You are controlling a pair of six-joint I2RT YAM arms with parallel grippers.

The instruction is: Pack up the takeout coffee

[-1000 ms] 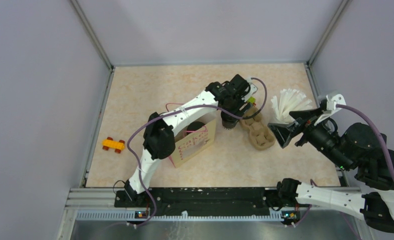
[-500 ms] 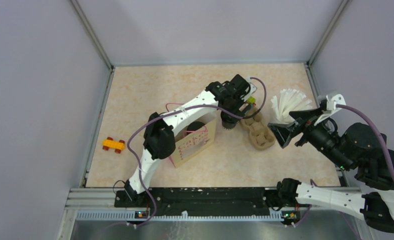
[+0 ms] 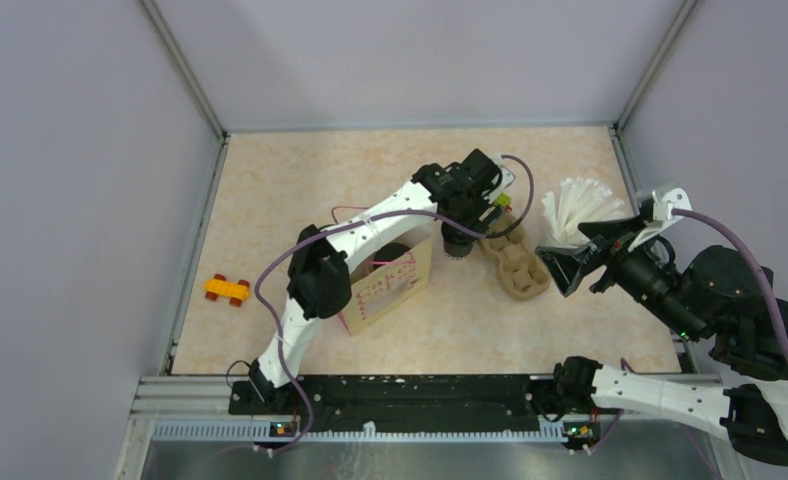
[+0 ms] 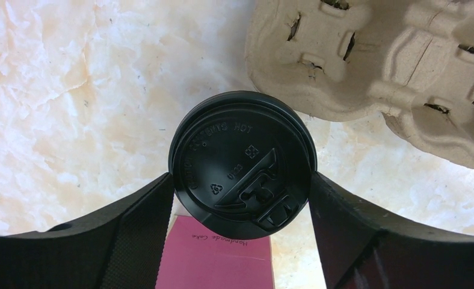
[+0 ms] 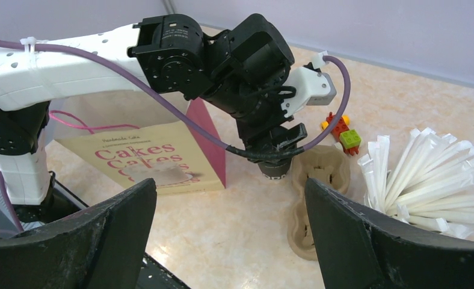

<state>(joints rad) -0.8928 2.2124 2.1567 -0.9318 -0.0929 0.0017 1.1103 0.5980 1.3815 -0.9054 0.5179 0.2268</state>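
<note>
Takeout coffee cup point(image 3: 457, 246), top view: it stands on the table point(image 3: 300, 190) just beside the far-left end of the pulp cup carrier point(image 3: 520, 268), between the carrier and the paper cake bag point(image 3: 390, 288). The left gripper point(image 3: 460, 238) sits straight over it and hides most of it. The right gripper point(image 3: 562, 266) hovers right of the carrier, apart from it and in front of the white straws point(image 3: 575, 208). An orange toy car point(image 3: 227, 290) sits far left.

Left wrist: this is the only view that shows the lid point(image 4: 242, 164), which is black, seated on the cup, with embossed text and a sip hole. The left fingers point(image 4: 126, 241) straddle the cup, one per side, with their inner edges right at the lid rim. I can't tell whether they are clamped or just flanking. The carrier point(image 4: 379, 66) is just beyond the lid.

Right wrist: this view shows the cup's side point(image 5: 277, 170), a black wall under the left gripper with its base on the table, right next to the carrier. Whether it touches the carrier is unclear. The right fingers point(image 5: 90, 241) are spread wide and hold nothing. The bag print reads "Cakes". Toy bricks point(image 5: 343, 131) sit behind the carrier.
</note>
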